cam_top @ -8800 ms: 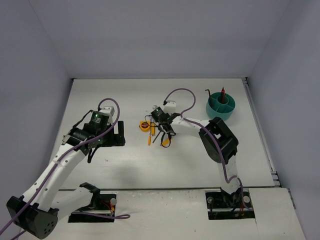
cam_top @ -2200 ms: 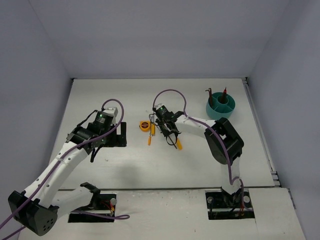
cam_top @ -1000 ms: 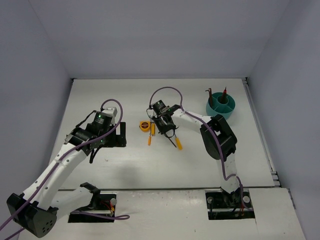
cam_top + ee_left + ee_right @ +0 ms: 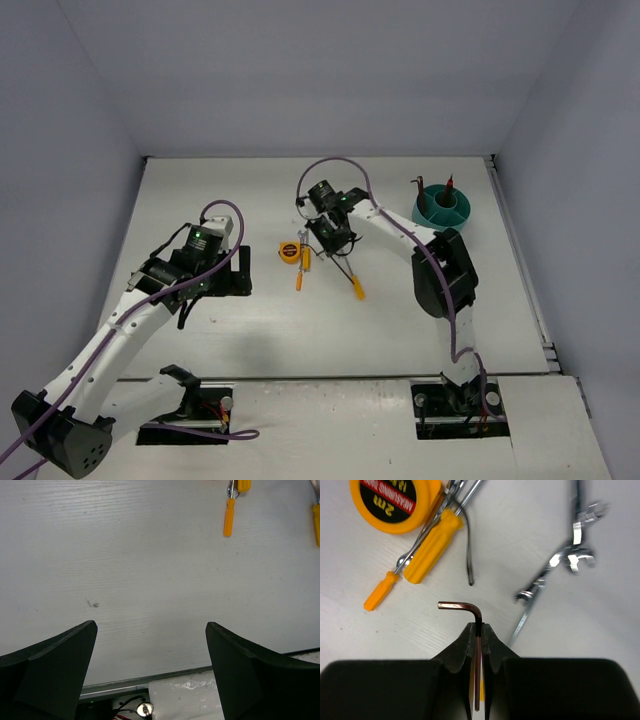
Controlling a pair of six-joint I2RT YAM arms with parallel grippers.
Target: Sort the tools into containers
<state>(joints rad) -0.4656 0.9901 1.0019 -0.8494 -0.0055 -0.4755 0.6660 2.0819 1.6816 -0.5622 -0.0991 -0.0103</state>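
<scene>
In the right wrist view my right gripper (image 4: 478, 627) is shut on a dark L-shaped hex key (image 4: 470, 607), whose short leg sticks out to the left above the table. Below it lie a yellow tape measure (image 4: 395, 502), two orange-handled screwdrivers (image 4: 432, 547), a thin dark hex key (image 4: 469, 555) and silver wrenches (image 4: 555, 565). From above, the right gripper (image 4: 330, 232) hovers over this pile, and the teal cup (image 4: 441, 212) at the back right holds a red-handled tool (image 4: 450, 185). My left gripper (image 4: 151, 630) is open and holds nothing.
Another orange screwdriver (image 4: 356, 290) lies alone, near of the pile. The left gripper (image 4: 232, 272) hangs over bare table left of the tape measure (image 4: 290, 252). The table's near edge and a cable show low in the left wrist view.
My right gripper has shut on the hex key and drawn slightly toward the far side, lifting it off the pile. The left arm has barely moved.
</scene>
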